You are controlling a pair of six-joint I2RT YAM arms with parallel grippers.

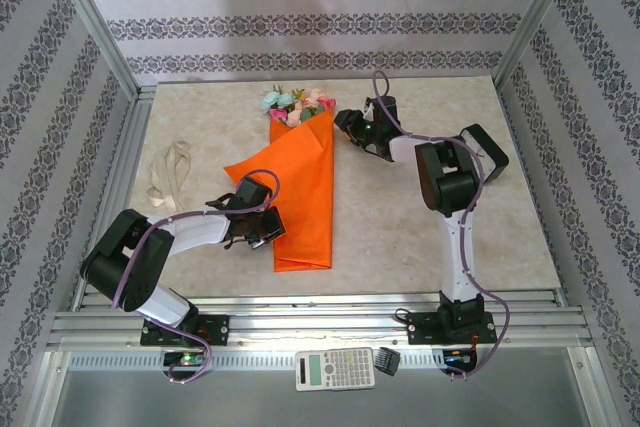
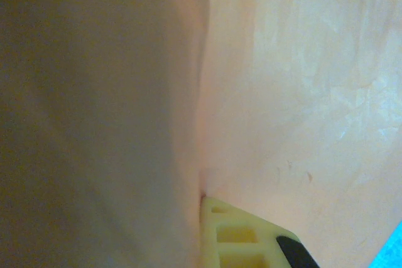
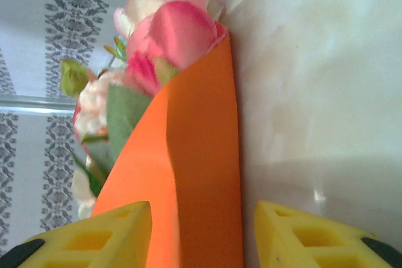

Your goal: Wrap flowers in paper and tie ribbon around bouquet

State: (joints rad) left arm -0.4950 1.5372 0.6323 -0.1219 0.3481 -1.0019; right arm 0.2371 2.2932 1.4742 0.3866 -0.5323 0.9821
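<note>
Nearest the robot, the left gripper (image 1: 256, 227) is pinched shut on the paper's (image 1: 305, 197) left edge, probably to stop the wrap springing open. Farther out, the right gripper (image 3: 201, 218) stands spread astride the upper fold. The bouquet (image 1: 310, 162) lies flat between them, long axis near to far, flowers (image 1: 295, 104) pointing away from the robot.

Inside the paper (image 1: 305, 197) the flowers' (image 1: 295, 105) stems are hidden; in the left wrist view the paper is a pale blur.
</note>
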